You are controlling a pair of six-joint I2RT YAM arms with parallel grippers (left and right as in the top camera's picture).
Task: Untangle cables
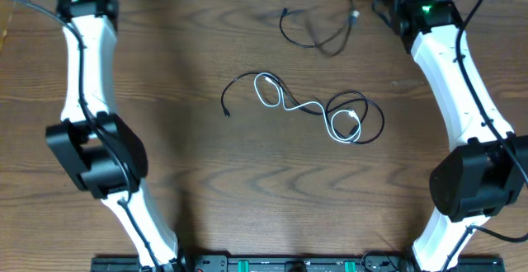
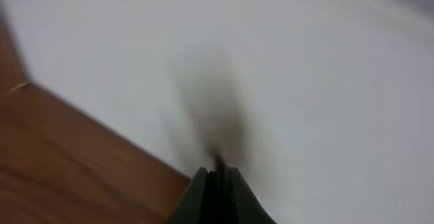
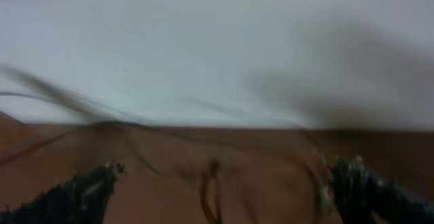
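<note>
A white cable (image 1: 290, 105) lies twisted together with a black cable (image 1: 375, 117) in the middle of the brown table (image 1: 206, 189). A second black cable (image 1: 307, 39) lies apart at the back, its plug end (image 1: 355, 15) near my right arm. In the blurred right wrist view my right gripper (image 3: 224, 173) stands open well above the table, with a dark cable loop (image 3: 211, 187) lying loose between its fingers. My left gripper (image 2: 217, 175) is shut on a black cable and points at a white wall beyond the table edge.
My left arm (image 1: 87, 74) runs along the left side of the table and my right arm (image 1: 450, 66) along the right side. A white wall (image 2: 305, 61) stands behind the table's far edge. A black rail (image 1: 272, 264) lines the front edge.
</note>
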